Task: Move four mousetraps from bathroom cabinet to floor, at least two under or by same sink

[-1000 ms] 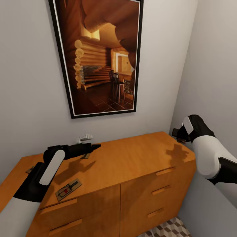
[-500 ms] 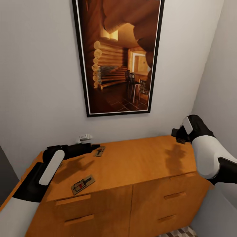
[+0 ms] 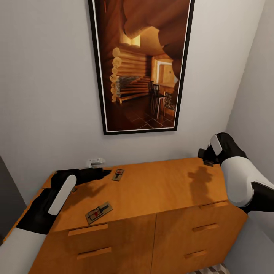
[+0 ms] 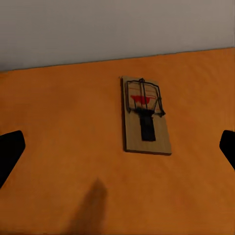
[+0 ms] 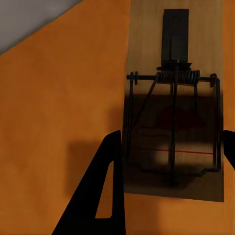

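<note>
The orange-brown cabinet (image 3: 160,190) stands against the wall below me. One mousetrap (image 3: 118,174) lies near its back edge, a second mousetrap (image 3: 99,212) near the front edge. A sliver of a third trap (image 3: 72,189) peeks out beside my left forearm. My left gripper (image 3: 107,171) hovers open just left of the back trap (image 4: 146,117), its fingers (image 4: 10,152) spread wide apart. My right gripper (image 3: 204,158) hangs above the cabinet's right back corner. Its fingers (image 5: 105,191) press both long edges of another mousetrap (image 5: 174,122).
A tall framed picture (image 3: 142,64) of a log interior hangs on the wall above the cabinet. A small white part of my left arm shows behind my left gripper. A side wall (image 3: 255,95) closes in on the right. Patterned floor tiles (image 3: 207,269) show at the bottom.
The whole view has swung, so the cabinet and picture sit further right. The back trap, earlier partly covered by my left gripper, now lies clear just beyond its tip.
</note>
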Controlling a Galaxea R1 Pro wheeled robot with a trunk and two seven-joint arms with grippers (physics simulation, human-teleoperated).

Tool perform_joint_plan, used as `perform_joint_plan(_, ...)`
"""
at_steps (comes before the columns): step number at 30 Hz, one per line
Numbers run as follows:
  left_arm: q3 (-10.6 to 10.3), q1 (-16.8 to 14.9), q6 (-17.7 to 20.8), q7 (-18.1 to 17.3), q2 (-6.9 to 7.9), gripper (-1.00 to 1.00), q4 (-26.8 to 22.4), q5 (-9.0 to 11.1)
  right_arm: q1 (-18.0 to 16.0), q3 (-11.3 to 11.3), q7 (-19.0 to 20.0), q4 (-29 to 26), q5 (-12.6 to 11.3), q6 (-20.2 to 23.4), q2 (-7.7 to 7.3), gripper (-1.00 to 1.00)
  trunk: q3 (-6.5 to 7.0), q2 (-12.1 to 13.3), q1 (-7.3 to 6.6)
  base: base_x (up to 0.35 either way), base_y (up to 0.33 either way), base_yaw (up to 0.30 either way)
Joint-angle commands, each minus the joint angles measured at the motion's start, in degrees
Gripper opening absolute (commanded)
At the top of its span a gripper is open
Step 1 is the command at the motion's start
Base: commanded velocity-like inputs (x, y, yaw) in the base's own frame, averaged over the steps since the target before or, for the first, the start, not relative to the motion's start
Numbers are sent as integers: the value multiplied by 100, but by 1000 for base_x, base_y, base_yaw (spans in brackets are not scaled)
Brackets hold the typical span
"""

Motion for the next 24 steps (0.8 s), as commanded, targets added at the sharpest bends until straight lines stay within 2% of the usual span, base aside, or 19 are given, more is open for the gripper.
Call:
perform_joint_plan(1, -24, -5, 14, 114, -39, 100, 38, -25, -6, -30, -8, 1, 22, 18, 12, -100, -7, -4, 0, 0, 0, 3)
perform_joint_plan(2, -45, -5, 15, 198, -171, 100, 118, -174, -6, -30, -4, 26, 46, 18, 34, -100, -7, -4, 0, 0, 0, 2)
perform_joint_plan(6, -69, -5, 16, 301, -517, 100, 270, -460, -6, -30, -1, 140, 94, 18, 60, -100, -7, -4, 0, 0, 0, 1)
perform_joint_plan(7, -73, -5, 16, 342, -682, 100, 353, -649, -6, -27, 0, 204, 107, 18, 67, -100, -7, -4, 0, 0, 0, 0)
perform_joint_plan(9, -75, -5, 15, 381, -837, 100, 418, -869, -6, -26, 0, 253, 116, 18, 74, -100, -7, -4, 0, 0, 0, 0)
perform_joint_plan(10, -74, -5, 12, 411, -989, 100, 464, -1085, -6, -25, 1, 291, 122, -10, 78, -100, -7, -4, 0, 0, 0, 0)
perform_joint_plan(12, -74, -5, 11, 431, -1124, 100, 496, -1289, -6, -24, 1, 317, 127, -40, 85, -100, -7, -4, 0, 0, 0, 0)
perform_joint_plan(13, -69, -5, 10, 440, -1235, 100, 517, -1472, -6, -24, 3, 334, 130, -59, 92, -100, -7, -4, 0, 0, 0, 0)
perform_joint_plan(16, -61, -5, 9, 448, -1373, 100, 534, -1713, -6, 0, 7, 351, 134, -79, 107, -100, -7, -4, 0, 0, 0, 0)
perform_joint_plan(19, -57, -5, 8, 448, -1423, 100, 534, -1803, -6, 92, 9, 357, 135, -86, 114, -100, -7, -4, 0, 0, 0, 0)
perform_joint_plan(24, -49, -9, 8, 456, -1474, 100, 526, -1877, -6, 399, 15, 368, 127, -92, 125, -100, -7, -4, 0, 0, 0, 0)
